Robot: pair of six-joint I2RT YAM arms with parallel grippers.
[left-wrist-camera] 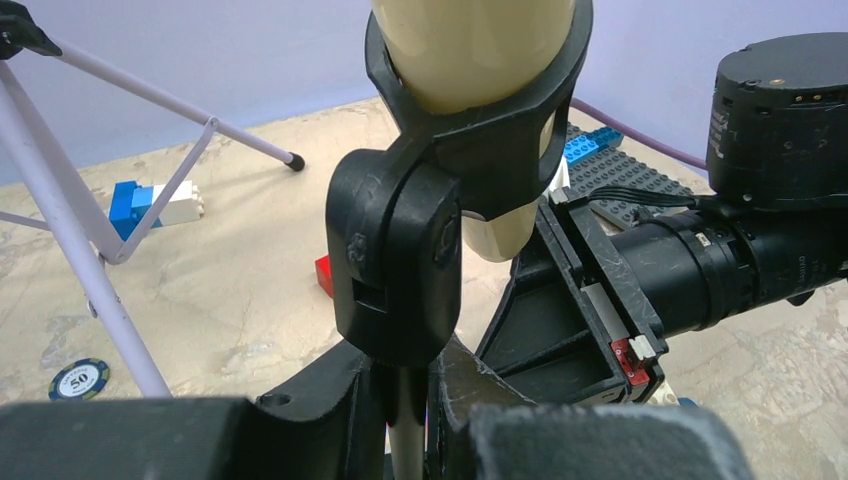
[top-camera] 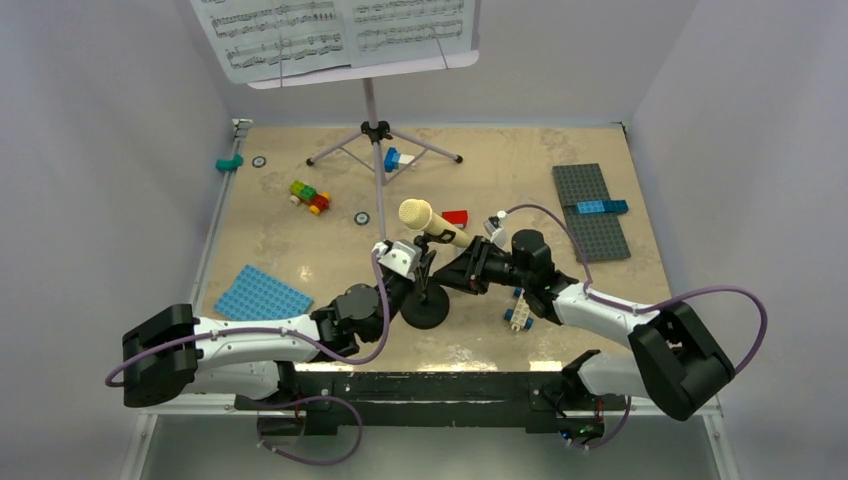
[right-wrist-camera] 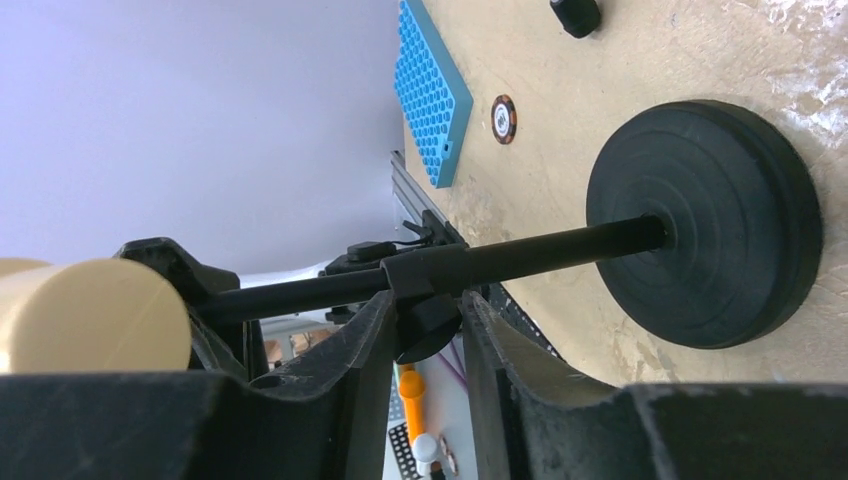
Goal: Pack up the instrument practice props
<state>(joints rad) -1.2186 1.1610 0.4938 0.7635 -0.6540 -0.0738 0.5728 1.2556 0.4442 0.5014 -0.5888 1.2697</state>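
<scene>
Progress early, nothing packed yet | black round-base mic stand [top-camera: 425,311] at tabletop [top-camera: 280,240] near edge, cream-yellow toy microphone [top-camera: 426,221] clipped in | left end effector [left-wrist-camera: 405,400] clamped on its pole | right end effector [right-wrist-camera: 430,330] narrowly straddling pole, grip unclear | lilac perforated tripod music stand [top-camera: 372,110] untouched, far edge

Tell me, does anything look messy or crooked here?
Yes. The mic leans over in its clip on the mic stand and does not point straight up. Toy bricks lie scattered around the table. The music stand stands straight.
</scene>
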